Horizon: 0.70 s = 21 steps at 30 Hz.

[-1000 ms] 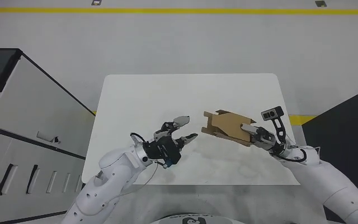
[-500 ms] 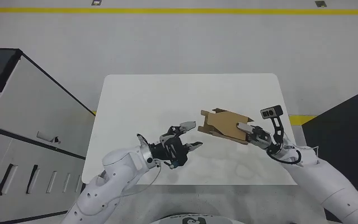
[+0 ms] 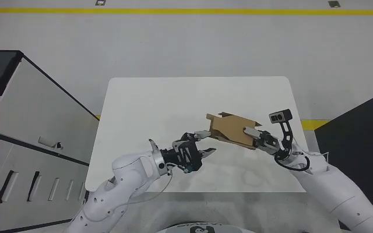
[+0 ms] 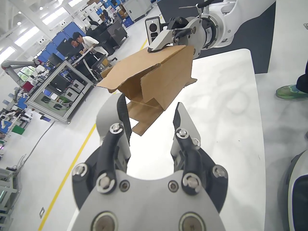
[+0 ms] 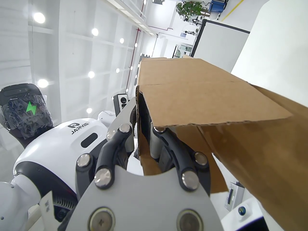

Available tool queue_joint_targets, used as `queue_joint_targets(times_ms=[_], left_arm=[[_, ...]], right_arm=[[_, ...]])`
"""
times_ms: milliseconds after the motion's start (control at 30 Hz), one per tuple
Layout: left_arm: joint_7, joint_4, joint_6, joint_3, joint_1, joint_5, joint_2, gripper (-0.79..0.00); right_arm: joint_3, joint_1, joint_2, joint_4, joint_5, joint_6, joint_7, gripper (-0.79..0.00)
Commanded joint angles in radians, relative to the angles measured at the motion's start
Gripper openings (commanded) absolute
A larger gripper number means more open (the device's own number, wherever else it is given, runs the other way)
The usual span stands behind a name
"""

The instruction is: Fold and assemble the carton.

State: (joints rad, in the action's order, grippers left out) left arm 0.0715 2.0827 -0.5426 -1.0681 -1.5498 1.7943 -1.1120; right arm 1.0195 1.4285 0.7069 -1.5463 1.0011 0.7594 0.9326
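A brown cardboard carton (image 3: 232, 128), half unfolded with loose flaps, is held tilted above the right middle of the white table (image 3: 151, 105). My right gripper (image 3: 254, 137) is shut on its right end. In the right wrist view that gripper (image 5: 144, 126) clamps a carton (image 5: 204, 97) wall between its fingers. My left gripper (image 3: 208, 143) is open, just left of the carton's lower flaps. The left wrist view shows my left gripper (image 4: 150, 106) with its fingertips either side of the lowest flap of the carton (image 4: 154, 78), apart from it, and the right gripper (image 4: 166, 45) pinching the far top edge.
A grey cabinet (image 3: 35, 116) stands left of the table and a dark surface (image 3: 344, 134) lies to its right. A person's green shoe (image 4: 286, 91) is on the floor beyond the table's right edge.
My left arm has moved right, bringing its open gripper up to the carton's flaps. The right gripper has shifted the carton slightly left and farther back.
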Motion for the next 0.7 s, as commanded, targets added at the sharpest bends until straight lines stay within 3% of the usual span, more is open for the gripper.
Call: queue_joint_targets(times_ms=[0,667], left_arm=[[-0.003,-0.004,0.003,0.006,0.005,-0.002,-0.001,-0.394],[0.000,-0.019,-0.005,0.045,0.035,-0.015,-0.002,-0.437]], right_arm=[[0.003,0.001,0.004,0.001,-0.001,-0.004,0.007,-0.785],[0.044,0.012,0.045,0.014,-0.023,-0.051,0.012,-0.785]])
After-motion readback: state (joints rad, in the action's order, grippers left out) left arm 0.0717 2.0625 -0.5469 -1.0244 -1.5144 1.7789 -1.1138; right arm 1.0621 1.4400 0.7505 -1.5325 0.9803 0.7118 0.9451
